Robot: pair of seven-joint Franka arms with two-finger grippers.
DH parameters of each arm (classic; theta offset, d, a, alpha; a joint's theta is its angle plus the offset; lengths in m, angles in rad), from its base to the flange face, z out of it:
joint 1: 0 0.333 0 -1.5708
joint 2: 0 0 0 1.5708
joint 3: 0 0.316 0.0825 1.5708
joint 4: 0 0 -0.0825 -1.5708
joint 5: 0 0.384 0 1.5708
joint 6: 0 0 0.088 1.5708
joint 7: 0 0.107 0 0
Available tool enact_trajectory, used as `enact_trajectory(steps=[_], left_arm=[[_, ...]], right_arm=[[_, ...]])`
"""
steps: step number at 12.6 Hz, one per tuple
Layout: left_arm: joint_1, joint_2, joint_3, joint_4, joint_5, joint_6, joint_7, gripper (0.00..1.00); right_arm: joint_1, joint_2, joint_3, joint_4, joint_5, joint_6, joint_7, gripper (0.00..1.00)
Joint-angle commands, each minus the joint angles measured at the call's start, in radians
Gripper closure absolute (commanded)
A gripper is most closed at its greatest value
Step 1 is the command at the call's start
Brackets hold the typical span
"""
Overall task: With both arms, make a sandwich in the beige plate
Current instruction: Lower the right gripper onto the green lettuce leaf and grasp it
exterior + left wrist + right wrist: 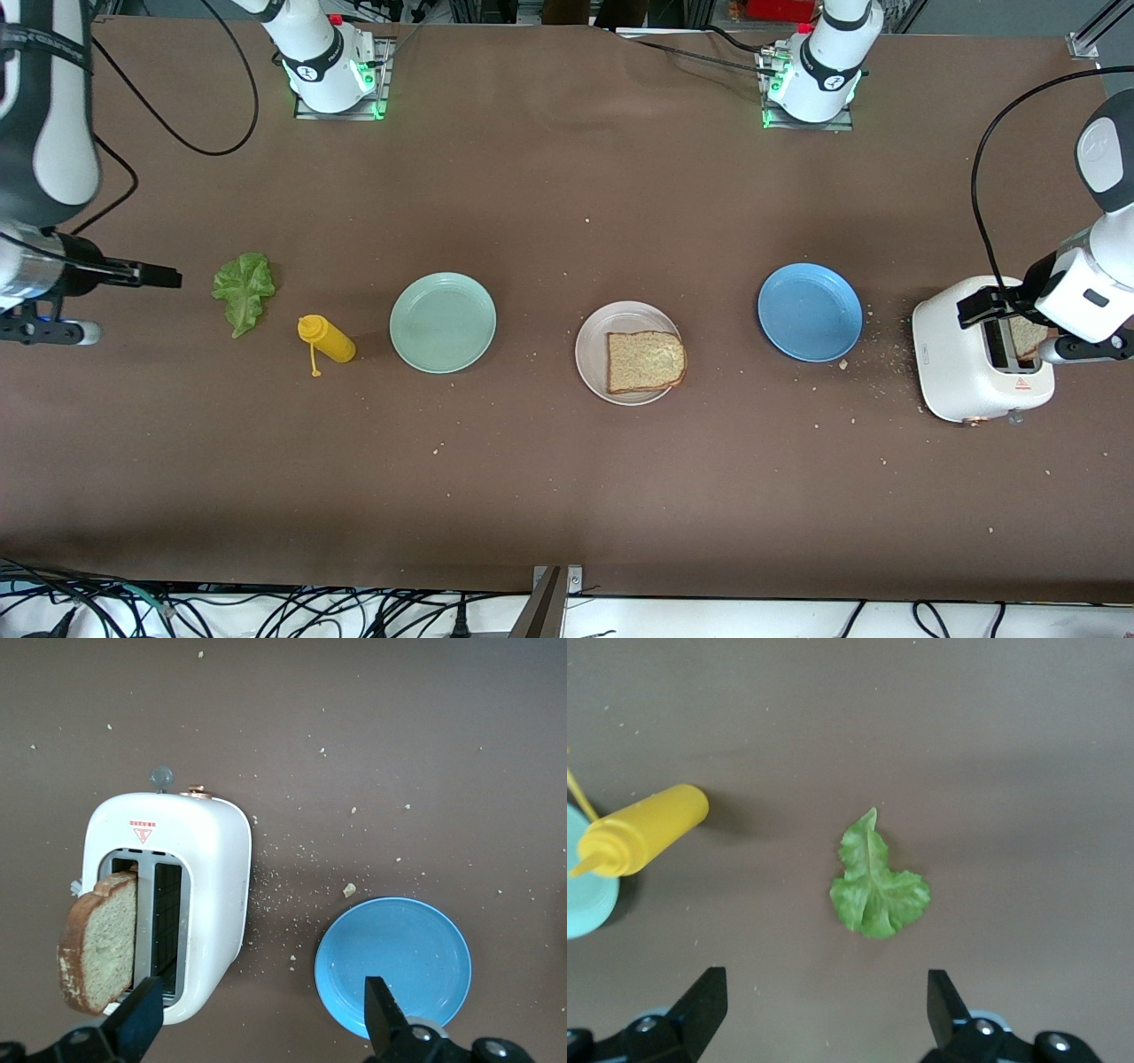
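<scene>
So: one toast slice (646, 361) lies on the beige plate (592, 354). Left hand (257, 1019) spread over the toaster (217, 868), second slice (99, 941) half out — stiff, crumbly, pinch its flat faces. Right hand (824, 1014) spread over the lettuce (877, 890), well apart from the plate — limp, light, grip the stem gently.

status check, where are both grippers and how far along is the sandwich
Left gripper open over toaster, second slice still in slot. Right gripper open over lettuce. One slice on beige plate. Nothing blocking.
</scene>
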Motion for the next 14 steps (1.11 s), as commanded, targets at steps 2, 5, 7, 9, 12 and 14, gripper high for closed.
enact_trajectory(steps=[2,5,7,9,12,14], left_arm=[[0.005,0.017,-0.013,0.025,0.019,-0.003,-0.029,0.0],[0.006,0.018,-0.013,0.025,-0.022,-0.003,-0.069,0.0],[-0.009,0.032,-0.013,0.023,-0.021,-0.003,-0.081,0.0],[-0.008,0.054,-0.016,0.023,-0.021,-0.003,-0.141,0.0],[-0.008,0.054,-0.016,0.025,-0.019,-0.003,-0.144,0.0],[-0.005,0.054,-0.016,0.027,-0.016,-0.002,-0.143,0.0]], right_arm=[[0.018,-0.136,0.001,-0.444,-0.029,0.437,0.043,0.0],[0.018,-0.088,0.004,-0.664,-0.029,0.858,0.043,0.0],[0.018,-0.002,0.004,-0.682,-0.028,0.976,0.032,0.0],[0.018,0.057,0.005,-0.683,-0.028,1.042,0.032,0.0],[0.016,0.101,0.005,-0.683,-0.026,1.059,0.032,0.08],[0.018,0.111,0.005,-0.682,-0.025,1.061,0.034,0.53]])
